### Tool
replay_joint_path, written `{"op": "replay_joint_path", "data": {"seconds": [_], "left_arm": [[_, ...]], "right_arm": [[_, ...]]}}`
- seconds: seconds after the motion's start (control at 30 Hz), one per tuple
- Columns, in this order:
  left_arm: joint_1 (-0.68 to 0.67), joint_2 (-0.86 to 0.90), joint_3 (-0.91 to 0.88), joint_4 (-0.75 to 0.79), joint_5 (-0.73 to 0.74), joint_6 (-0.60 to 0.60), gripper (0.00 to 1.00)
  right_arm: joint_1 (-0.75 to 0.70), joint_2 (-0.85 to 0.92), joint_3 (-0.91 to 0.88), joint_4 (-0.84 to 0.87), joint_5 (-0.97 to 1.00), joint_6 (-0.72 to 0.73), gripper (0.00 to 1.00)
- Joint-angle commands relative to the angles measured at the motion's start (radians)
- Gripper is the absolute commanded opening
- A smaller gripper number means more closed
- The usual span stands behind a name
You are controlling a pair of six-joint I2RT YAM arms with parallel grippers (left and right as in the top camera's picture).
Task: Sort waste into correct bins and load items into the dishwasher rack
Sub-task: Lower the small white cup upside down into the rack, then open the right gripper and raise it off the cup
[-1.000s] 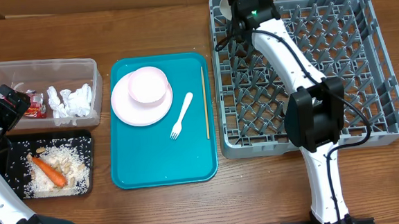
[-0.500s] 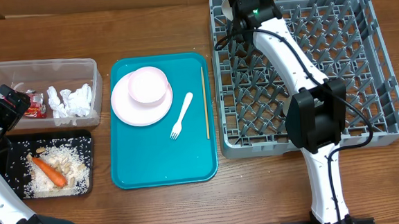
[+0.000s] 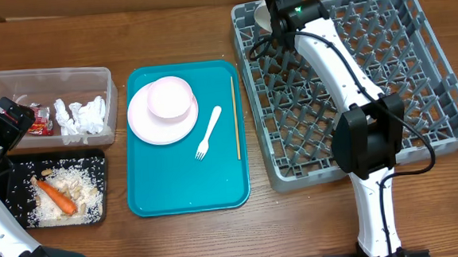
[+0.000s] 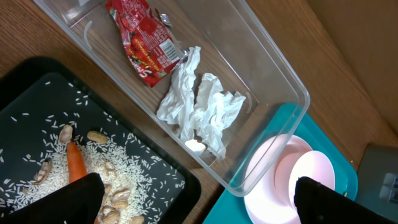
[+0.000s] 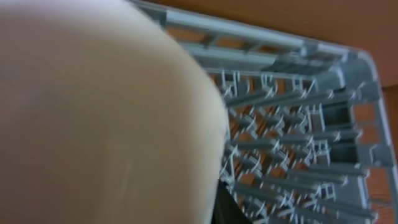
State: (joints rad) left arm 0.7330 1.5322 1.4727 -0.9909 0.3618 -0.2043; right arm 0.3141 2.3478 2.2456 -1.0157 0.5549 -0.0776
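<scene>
A wooden table [image 3: 64,35] seen from above, with my two arms reaching in from its near edge. My right gripper [image 3: 273,17] is stretched to the far left corner of the grey dishwasher rack [image 3: 416,69]. The rack sits at the right of the table, turned slightly askew. The small white cup [image 3: 261,16] is at that corner, inside the rack wall and right against the gripper's left side. My wrist hides the fingers from above. In the right wrist view the cup's pale, blurred side fills most of the frame, with rack pegs behind it. The jaws are nearly closed.

My left gripper [image 4: 199,205] hovers at the far left of the table, spread wide and holding nothing. Its two dark fingertips [image 4: 68,199] show at the bottom corners of the left wrist view. Below it are the clear tub [image 3: 50,74] and the black tray [image 3: 20,167], which lies just in front of the tub. In the tub lie the red snack wrapper [image 4: 144,40] and, beside it, the crumpled tissue [image 4: 202,109]. In the black tray the carrot [image 3: 56,196] lies on scattered rice [image 3: 85,193].

Between these bins and the rack lies a teal tray [image 3: 185,187]. On it are a white plate [image 3: 145,127] with a bowl [image 3: 170,98] resting on it and a white fork [image 3: 208,132] to their right. A chopstick [image 3: 235,116] lies along the tray's right edge, near the rack. All four are well apart from both grippers.
</scene>
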Motion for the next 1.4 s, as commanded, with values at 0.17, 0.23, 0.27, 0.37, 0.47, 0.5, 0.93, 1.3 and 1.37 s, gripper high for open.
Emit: {"op": "replay_joint_path", "data": {"seconds": [0.17,0.23,0.27,0.37,0.47,0.5,0.93,1.3,1.37], "left_arm": [[0.0,0.001,0.023,0.001,-0.007,-0.005,1.0],[0.0,0.001,0.023,0.001,-0.007,-0.005,1.0],[0.0,0.001,0.023,0.001,-0.007,-0.005,1.0],[0.0,0.001,0.023,0.001,-0.007,-0.006,1.0],[0.0,0.001,0.023,0.001,-0.007,-0.006,1.0],[0.0,0.001,0.023,0.001,-0.007,-0.006,1.0],[0.0,0.001,0.023,0.001,-0.007,-0.006,1.0],[0.0,0.001,0.023,0.001,-0.006,-0.006,1.0],[0.0,0.001,0.023,0.001,-0.007,-0.006,1.0]], "right_arm": [[-0.006,0.006,-0.016,-0.067,-0.064,-0.003,0.11],[-0.006,0.006,-0.016,-0.075,-0.063,-0.003,0.13],[-0.006,0.006,-0.016,-0.08,-0.064,-0.003,0.17],[-0.006,0.006,-0.016,-0.108,-0.064,0.0,0.27],[-0.006,0.006,-0.016,-0.144,-0.064,0.001,0.59],[-0.006,0.006,-0.016,-0.154,-0.064,0.002,0.62],[-0.006,-0.156,-0.011,-0.208,-0.269,0.003,1.0],[-0.011,-0.274,-0.014,-0.212,-0.591,0.005,0.04],[-0.011,-0.273,-0.014,-0.225,-0.643,0.035,0.04]]}}
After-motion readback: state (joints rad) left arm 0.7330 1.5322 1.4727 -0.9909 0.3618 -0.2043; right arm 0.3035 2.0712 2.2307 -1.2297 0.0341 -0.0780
